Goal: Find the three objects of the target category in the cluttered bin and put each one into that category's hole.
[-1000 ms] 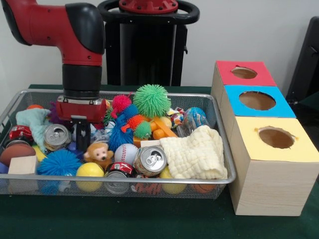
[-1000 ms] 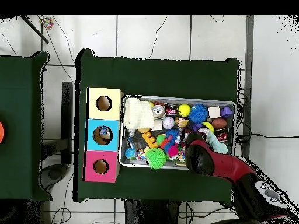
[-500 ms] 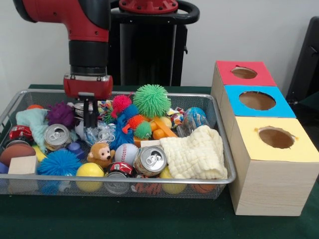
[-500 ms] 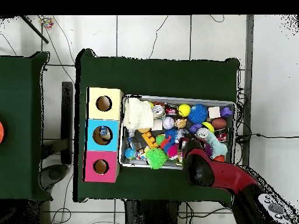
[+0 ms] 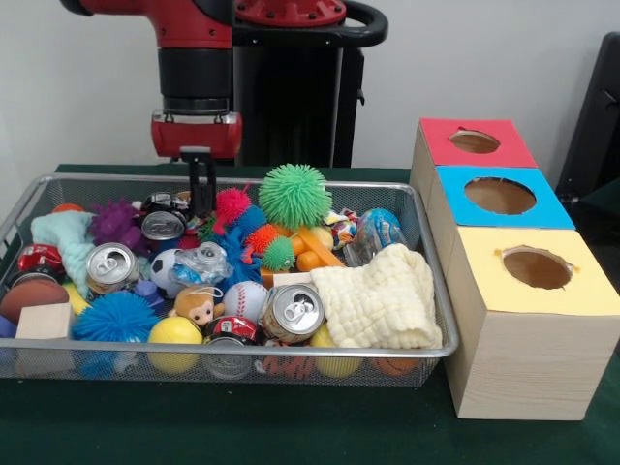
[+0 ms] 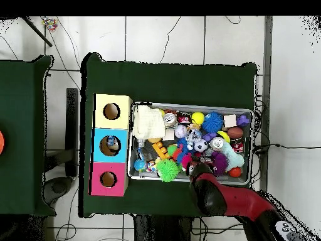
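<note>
The wire mesh bin [image 5: 291, 355] is full of toys, balls and cans. One clear wrinkly plastic bottle [image 5: 204, 262] lies in the left middle of the bin, between a soccer ball and a blue spiky toy. Another clear bottle [image 5: 360, 245] seems to lie by the blue globe ball [image 5: 385, 224]. My gripper [image 5: 202, 199] hangs above the bin's back left part, over a can. Its fingers look shut and hold nothing. The red-topped hole [image 5: 475, 141] is in the farthest box on the right; it also shows in the overhead view [image 6: 108, 179].
The blue-topped hole [image 5: 500, 196] and the yellow-topped hole [image 5: 537, 267] are nearer boxes in the same row. Silver cans [image 5: 292, 312], a green spiky ball [image 5: 294, 195], a cream cloth [image 5: 380, 300] and a baseball [image 5: 245, 299] crowd the bin. My arm [image 6: 213, 196] covers the bin's near edge in the overhead view.
My gripper has risen out of the clutter and moved right, towards the bin's back. The clear bottle it was down on stays in the bin, shifted slightly right.
</note>
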You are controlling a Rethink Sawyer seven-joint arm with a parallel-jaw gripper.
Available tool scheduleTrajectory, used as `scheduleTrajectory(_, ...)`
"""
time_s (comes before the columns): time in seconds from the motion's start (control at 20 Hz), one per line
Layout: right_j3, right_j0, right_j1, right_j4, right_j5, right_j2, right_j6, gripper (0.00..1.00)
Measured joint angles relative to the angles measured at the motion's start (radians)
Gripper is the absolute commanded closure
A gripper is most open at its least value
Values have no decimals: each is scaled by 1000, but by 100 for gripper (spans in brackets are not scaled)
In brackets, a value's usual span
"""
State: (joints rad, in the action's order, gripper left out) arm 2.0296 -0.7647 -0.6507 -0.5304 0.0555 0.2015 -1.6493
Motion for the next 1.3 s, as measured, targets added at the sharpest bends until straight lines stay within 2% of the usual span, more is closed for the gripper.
scheduleTrajectory(0.4,-58,-21,0,30,-232,79,0,100)
scheduleTrajectory(0.45,-78,-25,0,39,-283,101,0,100)
scheduleTrajectory(0.6,-109,-34,0,51,-352,144,0,100)
scheduleTrajectory(0.85,-133,-38,-1,51,-371,178,0,100)
scheduleTrajectory(0.9,-143,-38,-4,51,-371,187,0,0)
scheduleTrajectory(1.3,-152,-38,-10,50,-371,203,0,0)
